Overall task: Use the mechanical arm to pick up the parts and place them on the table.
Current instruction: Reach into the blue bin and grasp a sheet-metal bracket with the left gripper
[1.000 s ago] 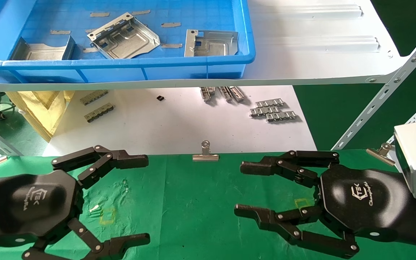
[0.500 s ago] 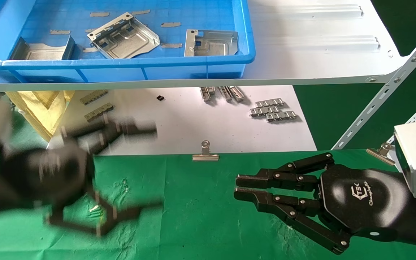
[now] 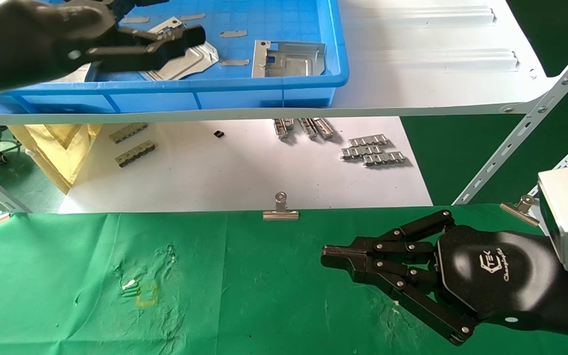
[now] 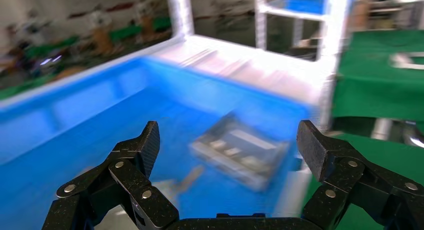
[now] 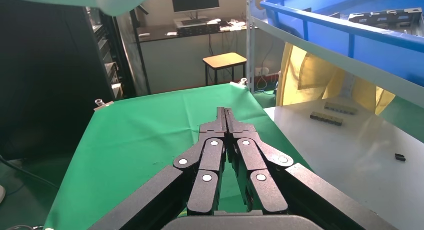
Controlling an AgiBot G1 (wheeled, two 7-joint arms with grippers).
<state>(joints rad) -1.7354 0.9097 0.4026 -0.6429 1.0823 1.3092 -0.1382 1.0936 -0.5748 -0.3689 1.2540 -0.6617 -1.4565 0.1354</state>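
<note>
Now the left glossy black multi-finger gripper (image 3: 156,37) has swung up from the green cloth table (image 3: 264,296) to above the blue plastic tray (image 3: 264,93), fingers spread wide, holding nothing, so a grab looks next. Right black gripper (image 3: 331,259) has pinched closed and empty, low over the cloth. Silvery stamped sheet-metal parts: three, all in the tray, one (image 4: 240,152) right below the left fingers, another (image 3: 289,59) further right. None on the table yet.

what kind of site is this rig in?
Likely a factory-style workbench or robot test cell: stamped metal parts in a blue plastic tray on a white shelf board, a cloth-covered table held by binder clips. The right wrist view shows an office desk with a monitor behind.
</note>
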